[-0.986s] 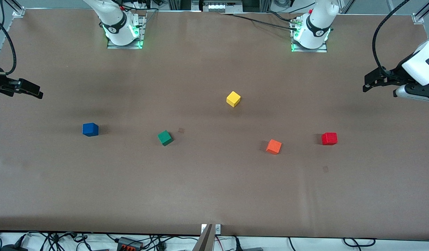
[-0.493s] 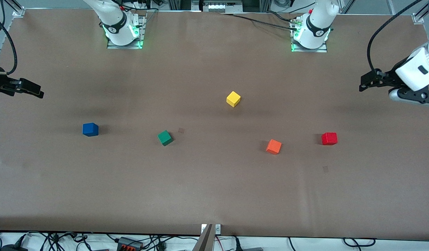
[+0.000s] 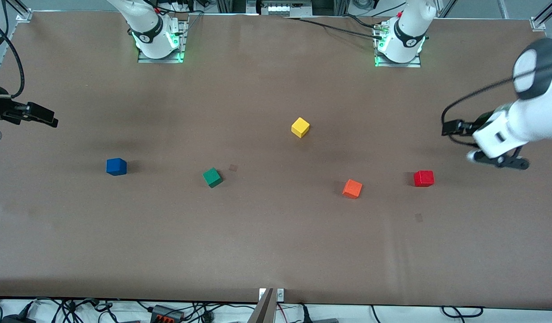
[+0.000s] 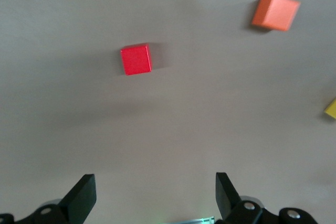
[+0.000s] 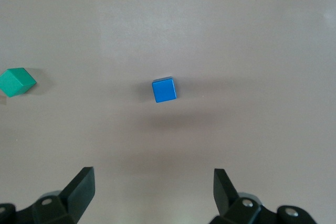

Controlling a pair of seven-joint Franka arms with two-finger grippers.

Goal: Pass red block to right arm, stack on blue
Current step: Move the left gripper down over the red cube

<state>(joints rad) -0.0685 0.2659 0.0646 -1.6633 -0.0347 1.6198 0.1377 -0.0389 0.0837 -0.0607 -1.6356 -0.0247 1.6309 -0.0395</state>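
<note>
From the front camera, the brown counter (image 3: pixel 276 251) carries five small cubes, all apart from one another. The left gripper (image 3: pixel 453 128) hangs in the air at the left arm's end of the counter, its dark fingers pointing toward the middle, and it carries nothing. The red block (image 3: pixel 423 178) sits on the counter near this gripper, not touching it. The orange cube (image 3: pixel 352 188) lies beside the red block toward the right arm's end, and the yellow cube (image 3: pixel 300 127) stands farther from the camera than both. The right gripper (image 3: pixel 38 116) hovers at the right arm's end of the counter, empty; that arm waits there. The blue cube (image 3: pixel 116 166) rests near it, toward the counter's middle and nearer to the camera than the ground under the gripper, with the green cube (image 3: pixel 212 177) farther toward the middle.

In the left wrist view, the left gripper's (image 4: pixel 156 198) fingers (image 4: pixel 84 198) are spread wide with bare counter between them. The red block (image 4: pixel 136 59) lies ahead of the fingertips, well clear of them. The orange cube (image 4: pixel 275 12) lies off to one side, and a yellow corner (image 4: pixel 331 109) shows at the edge.

In the right wrist view, the right gripper's (image 5: pixel 154 192) fingers (image 5: pixel 83 190) are also spread wide and empty. The blue cube (image 5: pixel 164 89) sits ahead of them, roughly centred between the two fingers, and the green cube (image 5: pixel 17 81) lies aside
</note>
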